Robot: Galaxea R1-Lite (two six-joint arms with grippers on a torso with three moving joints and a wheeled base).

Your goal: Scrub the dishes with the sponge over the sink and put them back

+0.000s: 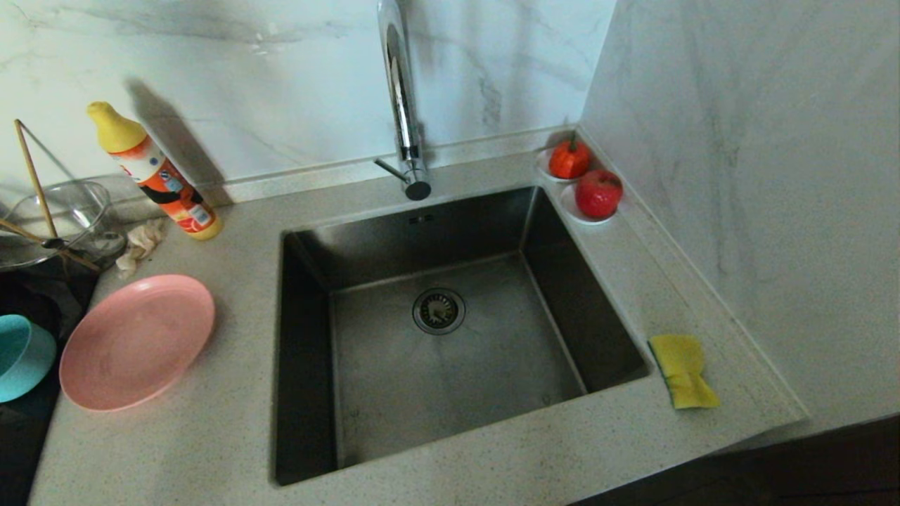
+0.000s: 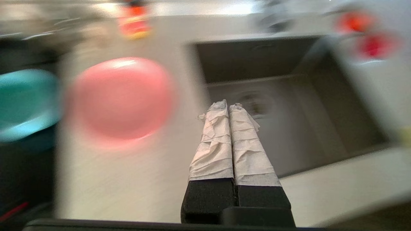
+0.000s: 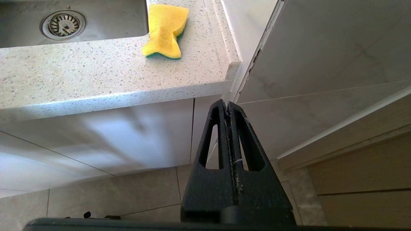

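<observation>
The pink plate lies on the counter left of the sink, with the teal bowl further left on a dark surface. The yellow sponge rests on the counter at the sink's right rim, green side down. Neither arm shows in the head view. In the left wrist view my left gripper is shut and empty, its paper-wrapped fingers hanging above the counter's front, between the pink plate and the sink. My right gripper is shut and empty, parked just beyond the counter's front edge, higher than the sponge.
A chrome tap rises behind the sink. An orange detergent bottle, a beige rag and a glass bowl with chopsticks stand at the back left. Two saucers with red fruit sit in the back right corner by the wall.
</observation>
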